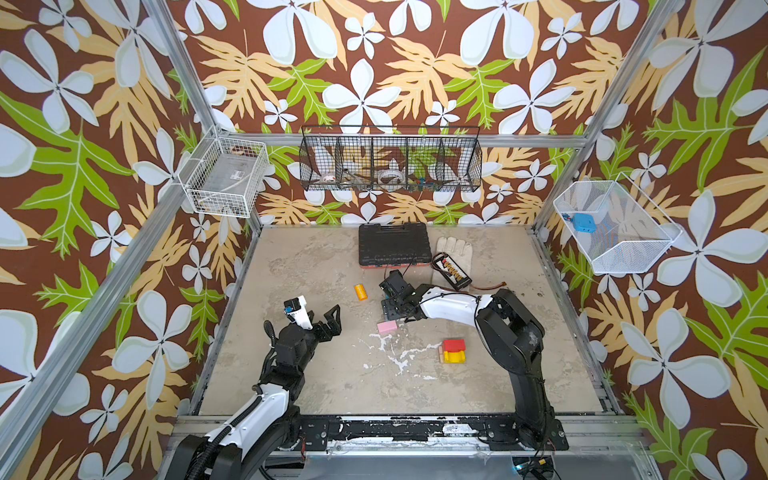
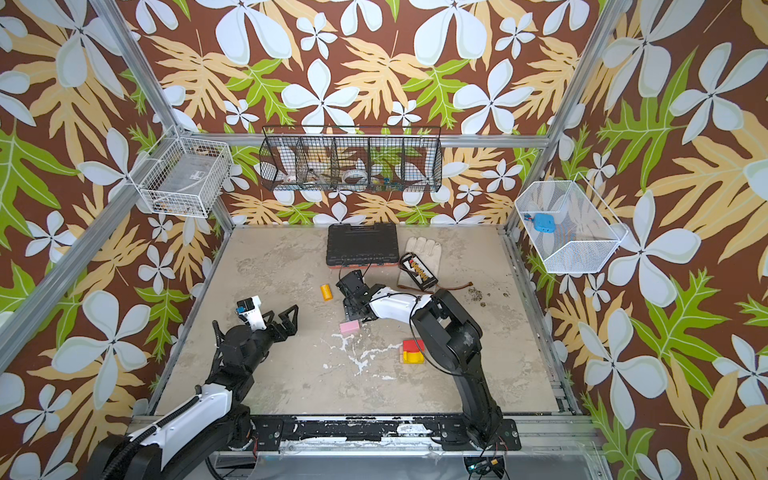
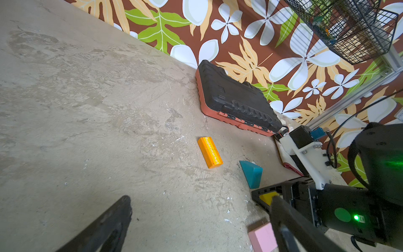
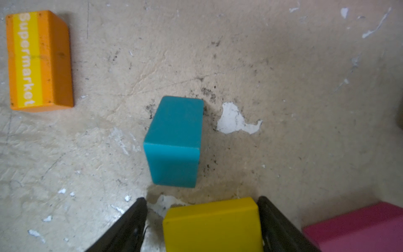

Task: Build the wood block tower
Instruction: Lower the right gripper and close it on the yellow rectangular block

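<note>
Over at about 4 o'clock from the middle of the table [image 1: 311, 374] sits the wood block tower [image 1: 454, 351], pretty short so far: red on top of yellow, with tan planks at the foot. A pink block [image 1: 388, 327] lies flat near the middle, well apart from the tower. An orange block [image 1: 360, 291] with "Supermarket" printed on it lies at roughly 10 o'clock from the pink one.

The right gripper [image 4: 201, 199] reaches down just beyond the pink block, its fingers straddling a yellow block [image 4: 212, 224]. One finger looks to be against it, while the other shows a sliver of floor in between, so no real pinch. A teal block [image 4: 174, 141] lies just past the fingertips, not touching the yellow.

The left gripper [image 1: 332, 321] hovers at 9 o'clock from the pink block, fingers spread wide and holding nothing.

At 12 o'clock, a black tool case [image 1: 393, 244] sits against the wall. A battery pack [image 1: 452, 272] lies on a white glove [image 1: 455, 249] at 1 o'clock.
</note>
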You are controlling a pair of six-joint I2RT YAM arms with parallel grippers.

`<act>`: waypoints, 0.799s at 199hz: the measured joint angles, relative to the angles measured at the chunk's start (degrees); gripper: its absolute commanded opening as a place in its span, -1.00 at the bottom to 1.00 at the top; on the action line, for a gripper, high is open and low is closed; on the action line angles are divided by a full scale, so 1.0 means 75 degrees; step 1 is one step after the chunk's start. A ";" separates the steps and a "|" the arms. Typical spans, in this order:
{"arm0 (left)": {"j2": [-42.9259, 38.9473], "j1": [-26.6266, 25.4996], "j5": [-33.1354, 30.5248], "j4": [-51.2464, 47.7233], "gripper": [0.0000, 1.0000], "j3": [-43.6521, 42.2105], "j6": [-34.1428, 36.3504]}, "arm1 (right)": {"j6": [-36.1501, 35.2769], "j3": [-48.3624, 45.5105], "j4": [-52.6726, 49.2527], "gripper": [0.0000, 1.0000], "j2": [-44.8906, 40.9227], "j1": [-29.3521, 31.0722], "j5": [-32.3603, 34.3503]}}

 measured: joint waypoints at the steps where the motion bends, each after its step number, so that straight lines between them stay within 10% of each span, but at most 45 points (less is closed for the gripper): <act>1: 0.0000 0.0000 0.0000 0.0000 1.00 0.0000 0.0000 | 0.0000 0.0000 0.0003 0.50 0.0000 0.0000 0.0000; 159: 0.0073 0.0000 0.0023 0.0015 1.00 0.0050 0.0003 | 0.0041 -0.0265 -0.0446 0.11 -0.0746 -0.0006 -0.0312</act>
